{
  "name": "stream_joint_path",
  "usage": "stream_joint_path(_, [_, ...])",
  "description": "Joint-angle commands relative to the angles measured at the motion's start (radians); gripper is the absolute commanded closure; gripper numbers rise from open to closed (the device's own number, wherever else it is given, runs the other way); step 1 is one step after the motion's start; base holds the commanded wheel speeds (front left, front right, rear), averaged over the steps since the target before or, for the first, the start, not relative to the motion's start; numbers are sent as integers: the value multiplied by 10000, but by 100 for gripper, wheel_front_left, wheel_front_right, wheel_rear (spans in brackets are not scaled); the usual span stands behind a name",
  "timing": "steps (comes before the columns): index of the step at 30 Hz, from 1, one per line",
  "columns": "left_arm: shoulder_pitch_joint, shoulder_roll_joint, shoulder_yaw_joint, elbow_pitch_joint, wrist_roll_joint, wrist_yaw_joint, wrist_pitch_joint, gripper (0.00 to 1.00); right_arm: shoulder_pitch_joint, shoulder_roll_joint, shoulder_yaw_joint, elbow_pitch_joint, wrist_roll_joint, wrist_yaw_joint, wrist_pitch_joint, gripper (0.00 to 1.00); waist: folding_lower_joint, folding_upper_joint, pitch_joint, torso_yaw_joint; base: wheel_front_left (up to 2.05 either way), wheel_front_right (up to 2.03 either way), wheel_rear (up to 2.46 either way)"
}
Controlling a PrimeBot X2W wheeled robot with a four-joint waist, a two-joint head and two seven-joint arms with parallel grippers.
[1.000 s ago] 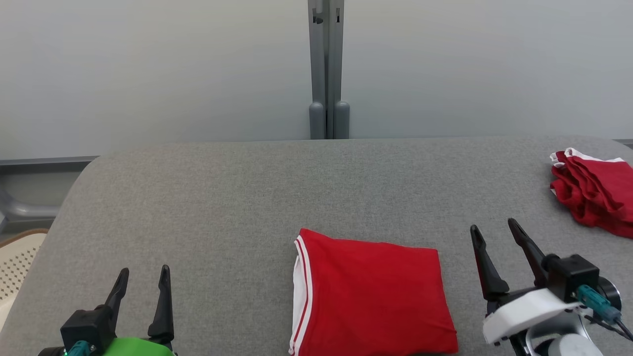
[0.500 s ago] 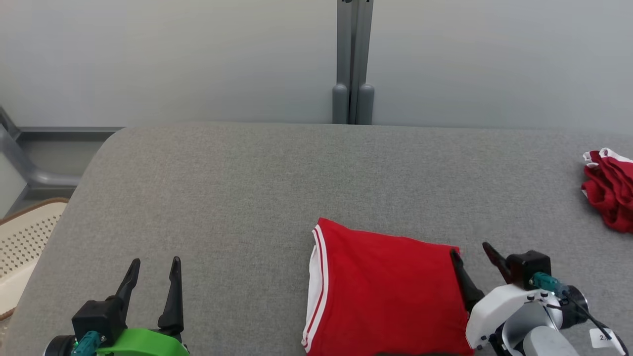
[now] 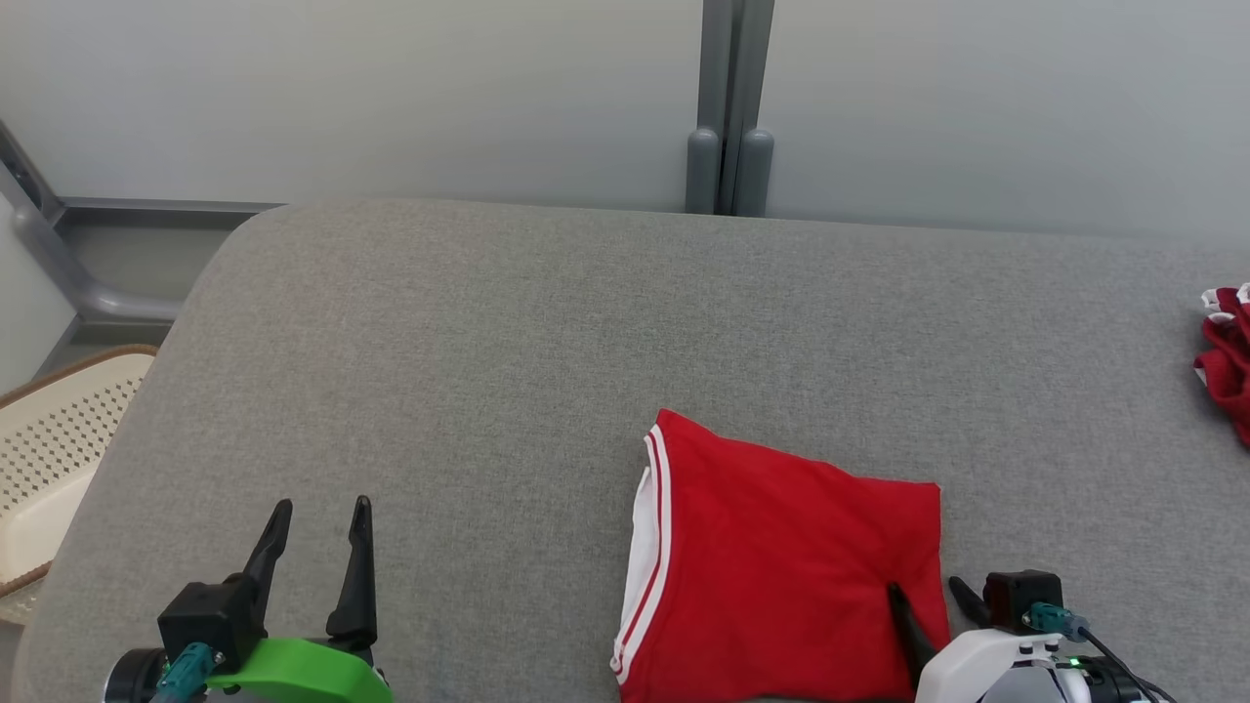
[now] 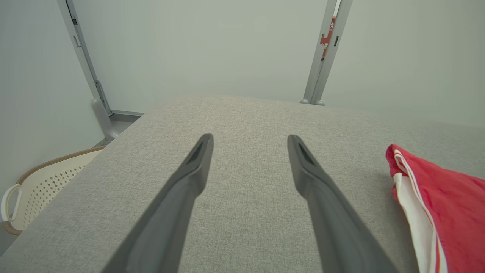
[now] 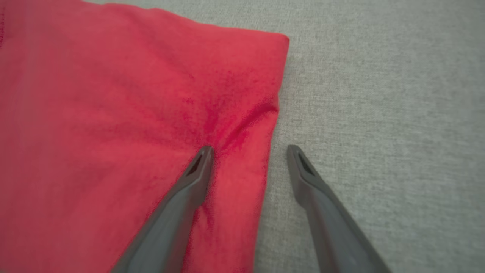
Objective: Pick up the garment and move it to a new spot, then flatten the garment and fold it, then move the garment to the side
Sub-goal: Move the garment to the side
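Now right fingers (image 5: 191,182) wide apart, straddling garment (image 5: 113,113) edge; left fingers (image 4: 189,178) wide, empty.

Right fingers (image 5: 190,182) onto garment (image 3: 781,566) edge

The garment (image 3: 781,576) lies on the table (image 3: 439,342), between the two sets of jaws and well over toward the right ones. The right jaws stand apart astride the garment's right edge, about midway along it. One jaw presses on the cloth just inside that edge; the other is over bare table just beside it. The left jaws, also apart, are over bare table, well to the left of the garment. A basket (image 3: 59,439) sits off the table's left edge, left of the left jaws. A heap of cloth (image 3: 1229,366) lies on the table, ahead and right of the right jaws. A post (image 3: 728,107) stands behind the table's far edge, against the wall (image 3: 391,88).
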Motion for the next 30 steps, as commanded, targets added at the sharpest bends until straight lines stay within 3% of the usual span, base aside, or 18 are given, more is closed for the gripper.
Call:
stream_joint_path(1, [-204,-28,-39,50,-50,-3,-54,0,13,70,131,367,27,2,11,0,-1,-1,60,46,0,0,0])
stream_joint_path(2, [-226,-40,-64,72,-49,-9,-73,0,-32,99,256,514,114,2,-11,0,-1,-1,82,67,0,0,0])
stream_joint_path(3, [-261,-52,-84,110,-59,-20,-109,0,-83,143,462,642,226,5,-62,82,-1,-1,111,90,0,0,0])
stream_joint_path(4, [-293,-64,-97,145,-75,-27,-117,0,-123,180,612,754,363,10,-80,100,-1,-1,127,108,0,0,0])
stream_joint_path(10, [-422,-183,-125,371,-181,15,-363,0,-1073,154,1096,1055,591,7,-318,100,-1,-1,321,108,0,0,0])
stream_joint_path(13, [-533,-236,-201,422,-199,-19,-465,0,-1658,-211,1257,1078,491,5,-410,100,-1,-1,546,2,0,0,0])
stream_joint_path(19, [-1026,-357,-380,436,-210,-98,-695,0,-3049,-1382,1826,848,304,-1,-303,100,-1,-1,1394,-324,0,0,0])
stream_joint_path(30, [-2212,-74,-449,330,44,-188,-917,0,-5511,-4040,2853,-417,844,-1,346,100,-1,-1,3588,-1685,0,0,0])
